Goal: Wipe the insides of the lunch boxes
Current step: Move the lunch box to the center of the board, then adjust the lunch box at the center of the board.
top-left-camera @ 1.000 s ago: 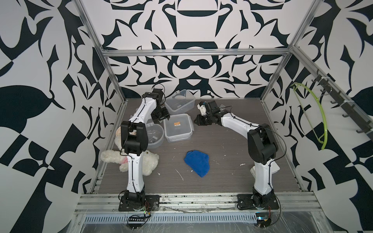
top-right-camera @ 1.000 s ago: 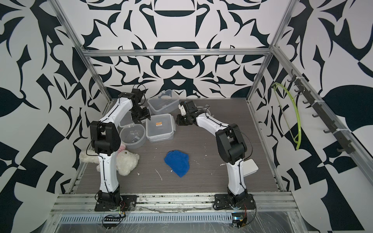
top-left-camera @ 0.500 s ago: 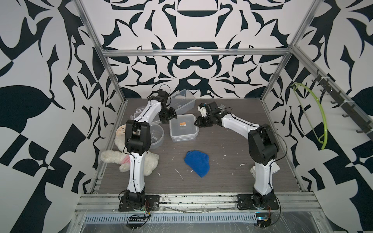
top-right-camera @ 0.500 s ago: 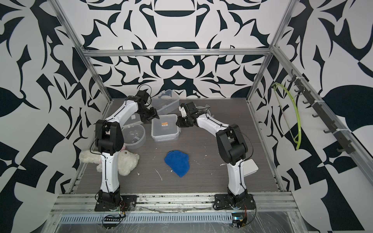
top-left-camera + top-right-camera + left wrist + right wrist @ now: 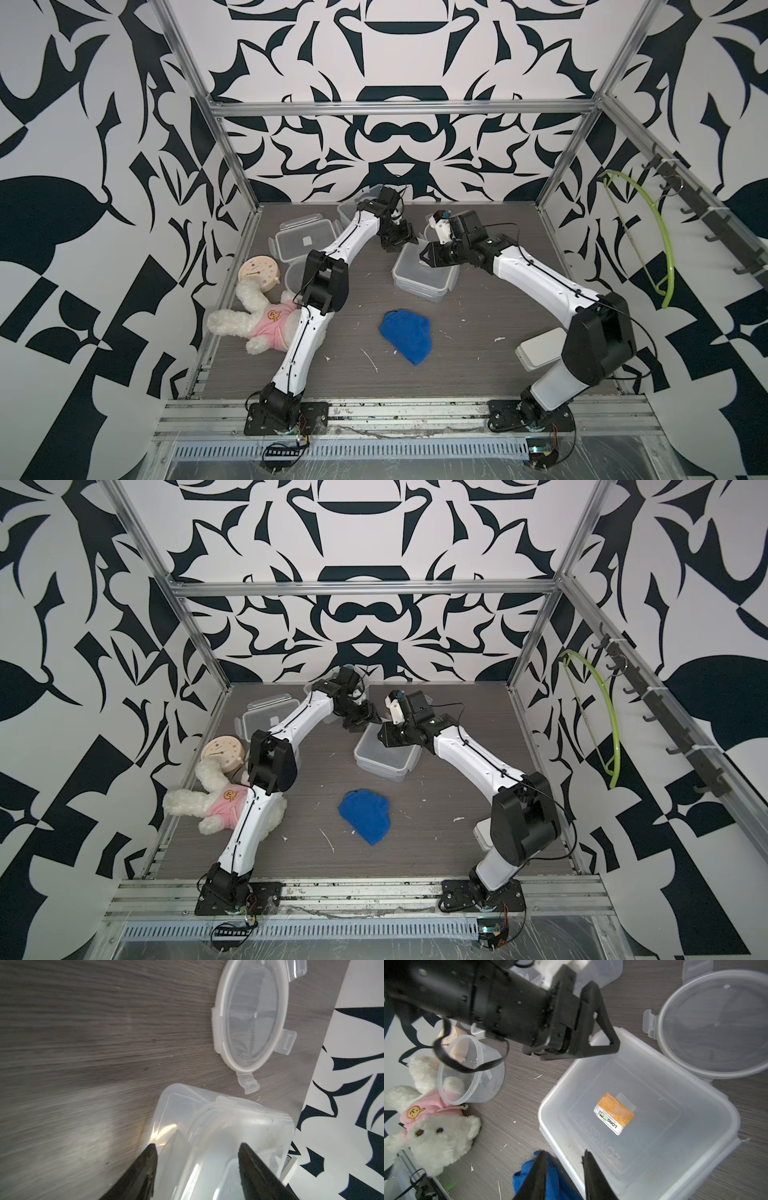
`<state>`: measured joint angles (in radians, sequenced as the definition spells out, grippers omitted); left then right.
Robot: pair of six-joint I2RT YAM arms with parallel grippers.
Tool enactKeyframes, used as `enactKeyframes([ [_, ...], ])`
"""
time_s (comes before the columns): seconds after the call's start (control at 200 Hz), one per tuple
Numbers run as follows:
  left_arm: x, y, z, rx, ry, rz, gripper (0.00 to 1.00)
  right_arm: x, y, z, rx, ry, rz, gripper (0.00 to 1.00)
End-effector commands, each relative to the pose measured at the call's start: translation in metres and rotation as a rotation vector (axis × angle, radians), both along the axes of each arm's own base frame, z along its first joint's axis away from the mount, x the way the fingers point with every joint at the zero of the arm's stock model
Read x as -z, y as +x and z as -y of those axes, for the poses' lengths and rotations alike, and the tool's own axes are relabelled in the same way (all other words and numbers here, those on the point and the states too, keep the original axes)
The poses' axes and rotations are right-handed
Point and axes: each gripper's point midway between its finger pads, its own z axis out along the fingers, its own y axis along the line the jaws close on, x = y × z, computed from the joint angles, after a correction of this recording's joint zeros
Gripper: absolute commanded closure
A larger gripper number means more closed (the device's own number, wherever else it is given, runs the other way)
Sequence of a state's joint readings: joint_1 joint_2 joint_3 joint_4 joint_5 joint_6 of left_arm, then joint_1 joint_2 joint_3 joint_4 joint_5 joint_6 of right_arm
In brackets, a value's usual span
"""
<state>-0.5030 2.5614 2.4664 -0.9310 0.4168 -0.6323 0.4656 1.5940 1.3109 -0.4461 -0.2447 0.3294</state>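
At table [image 5: 457, 365] rear centre | left gripper [image 5: 197, 1145] held spread, nothing clasped | right gripper [image 5: 564, 1151] narrowly parted, held above square lunch box [image 5: 654, 1088] | blue cloth [image 5: 407, 336] seen nearby

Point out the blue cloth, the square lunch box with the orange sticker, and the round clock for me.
blue cloth [image 5: 405, 337]: in a top view, middle of the crumpled fabric.
square lunch box [image 5: 654, 1124]: right wrist view, clear flat panel near its middle.
round clock [image 5: 257, 272]: in a top view, centre of the dial.
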Motion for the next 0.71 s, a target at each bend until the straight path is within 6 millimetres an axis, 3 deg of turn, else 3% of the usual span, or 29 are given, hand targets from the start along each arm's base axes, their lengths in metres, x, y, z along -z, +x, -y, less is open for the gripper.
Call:
enactKeyframes([
  [0.0,-0.024,0.007,-0.008,-0.018,-0.041,-0.002,0.35,0.005,0.013,0.043,0.114,-0.088,0.012,0.68],
  [0.035,-0.037,0.009,-0.013,-0.026,-0.044,0.020,0.35,0.009,0.022,0.054,0.152,-0.084,-0.001,0.68],
  [0.12,-0.070,0.005,-0.034,-0.044,-0.014,0.082,0.35,0.025,0.048,0.081,0.250,-0.070,-0.039,0.83],
  [0.24,-0.091,-0.030,-0.057,-0.041,0.032,0.103,0.35,0.051,0.082,0.101,0.323,-0.078,-0.067,0.92],
  [0.34,-0.079,-0.070,-0.070,-0.044,0.057,0.041,0.37,0.070,0.101,0.111,0.358,-0.130,-0.075,0.97],
  [0.425,-0.055,-0.101,-0.075,-0.083,0.060,-0.036,0.37,0.082,0.107,0.113,0.369,-0.154,-0.096,1.00],
  [0.56,-0.027,-0.113,-0.064,-0.153,-0.017,-0.089,0.36,0.089,0.097,0.116,0.372,-0.167,-0.135,1.00],
  [0.7,-0.020,-0.109,-0.034,-0.115,-0.058,-0.118,0.36,0.086,0.078,0.117,0.380,-0.149,-0.147,1.00],
])
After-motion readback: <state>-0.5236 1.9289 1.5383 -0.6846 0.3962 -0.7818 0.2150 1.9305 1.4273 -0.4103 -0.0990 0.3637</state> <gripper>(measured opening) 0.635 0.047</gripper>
